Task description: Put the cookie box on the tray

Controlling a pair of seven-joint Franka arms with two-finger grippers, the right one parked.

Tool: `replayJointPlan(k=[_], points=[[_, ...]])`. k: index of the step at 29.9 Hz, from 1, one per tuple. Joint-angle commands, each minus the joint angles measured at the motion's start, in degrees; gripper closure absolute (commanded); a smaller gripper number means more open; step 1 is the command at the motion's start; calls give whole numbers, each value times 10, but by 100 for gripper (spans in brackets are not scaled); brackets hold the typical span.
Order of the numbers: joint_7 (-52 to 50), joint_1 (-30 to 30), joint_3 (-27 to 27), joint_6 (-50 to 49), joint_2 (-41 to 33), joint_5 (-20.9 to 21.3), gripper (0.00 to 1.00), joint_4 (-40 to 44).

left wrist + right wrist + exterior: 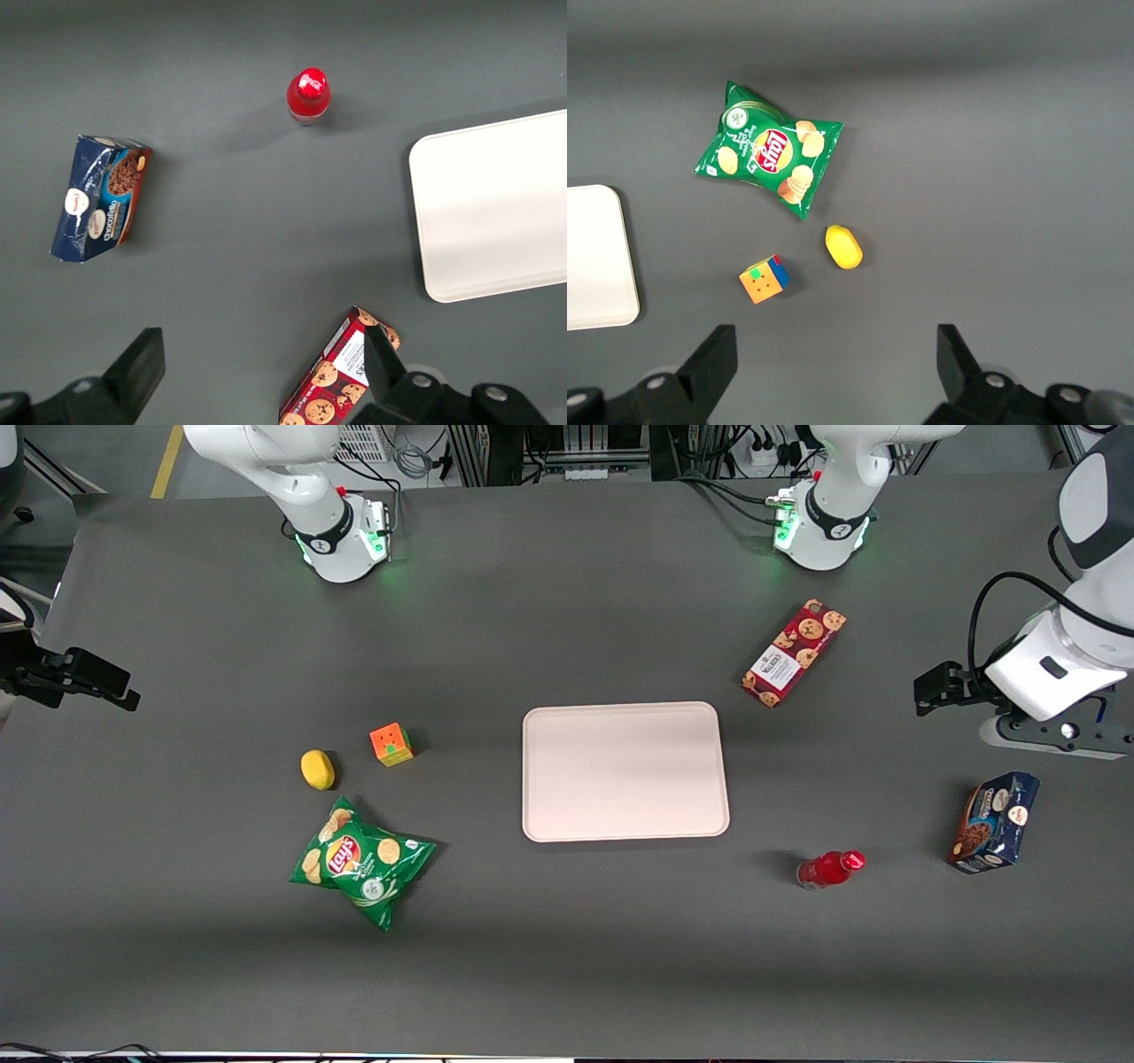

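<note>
The cookie box (994,822), a dark navy carton with a brown cookie picture, lies on the table toward the working arm's end; the left wrist view shows it too (99,197). The tray (625,771), pale cream-pink with a low rim, lies flat mid-table with nothing on it, and one end of the tray (496,208) shows in the left wrist view. My gripper (943,688) hangs high over the table, farther from the front camera than the cookie box and apart from it. In the wrist view the gripper (261,372) is open, its fingers wide apart and holding nothing.
A long red box (795,652) printed with cookies lies between the tray and the working arm's base. A red bottle (829,868) stands between tray and cookie box. Toward the parked arm's end lie a green chips bag (361,862), a lemon (317,769) and a colour cube (392,744).
</note>
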Motion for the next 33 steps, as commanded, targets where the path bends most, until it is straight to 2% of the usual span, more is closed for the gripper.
replayJointPlan(k=[1, 8, 17, 25, 28, 33], points=[[86, 3, 39, -18, -6, -2, 0, 3], [178, 3, 94, -16, -6, -1, 0, 6], [204, 5, 153, -11, -4, -5, 0, 13], [220, 6, 159, -5, 8, 6, 0, 26], [292, 5, 159, -4, 23, 27, 0, 35], [424, 4, 157, 3, 47, 29, 0, 39]])
